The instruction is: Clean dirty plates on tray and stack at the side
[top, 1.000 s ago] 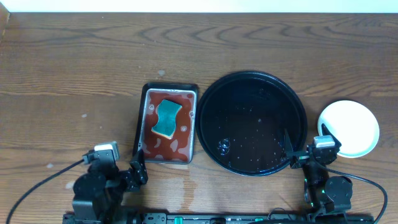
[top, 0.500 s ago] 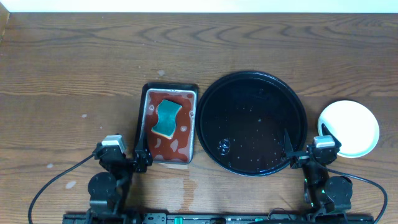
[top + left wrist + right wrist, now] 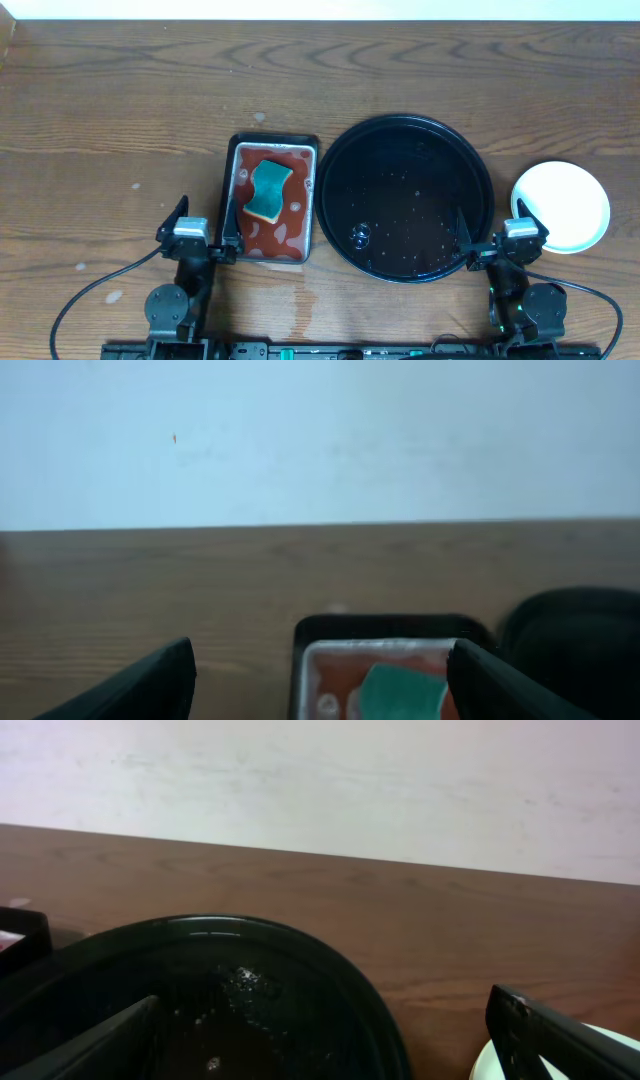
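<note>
The large round black tray (image 3: 405,119) sits right of centre, wet with droplets, and holds no plates. It also shows in the right wrist view (image 3: 250,928) and at the right edge of the left wrist view (image 3: 580,625). A white plate (image 3: 560,205) lies on the table to the tray's right, and its edge shows in the right wrist view (image 3: 484,1066). I cannot make out the mint-blue or yellow plates. My left gripper (image 3: 203,216) (image 3: 320,685) is open and empty at the table's front. My right gripper (image 3: 493,226) (image 3: 325,1045) is open and empty between tray and plate.
A small rectangular black tray (image 3: 268,143) of red liquid holds a green sponge (image 3: 268,192), just left of the round tray. Both show in the left wrist view, the tray (image 3: 390,628) and the sponge (image 3: 400,695). A wet patch lies on the wood near the front.
My left arm has swung forward to the small tray's near-left corner, and both its fingers now show spread. The right arm, plate and trays have not moved.
</note>
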`<move>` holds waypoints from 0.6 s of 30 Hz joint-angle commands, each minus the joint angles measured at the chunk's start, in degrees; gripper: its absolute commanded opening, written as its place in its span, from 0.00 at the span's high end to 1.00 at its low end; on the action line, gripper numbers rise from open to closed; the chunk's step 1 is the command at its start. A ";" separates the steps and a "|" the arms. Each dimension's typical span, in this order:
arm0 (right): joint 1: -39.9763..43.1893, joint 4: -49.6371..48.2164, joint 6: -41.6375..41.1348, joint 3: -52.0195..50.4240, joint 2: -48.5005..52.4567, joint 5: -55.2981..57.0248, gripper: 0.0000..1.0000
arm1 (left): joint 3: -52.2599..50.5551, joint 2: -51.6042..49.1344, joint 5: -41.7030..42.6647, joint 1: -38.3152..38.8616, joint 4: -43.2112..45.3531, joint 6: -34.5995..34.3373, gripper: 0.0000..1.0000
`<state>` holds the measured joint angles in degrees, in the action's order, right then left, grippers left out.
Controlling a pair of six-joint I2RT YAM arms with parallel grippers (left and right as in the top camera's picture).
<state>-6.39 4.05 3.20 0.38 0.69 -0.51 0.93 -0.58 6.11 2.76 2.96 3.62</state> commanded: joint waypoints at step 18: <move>0.35 0.22 0.52 -0.07 -0.39 -0.42 0.01 | -0.72 0.52 0.74 -0.28 -6.54 6.43 0.19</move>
<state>-6.39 4.03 3.20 0.38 0.67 -0.51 0.95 -0.58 5.98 2.72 -1.23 9.08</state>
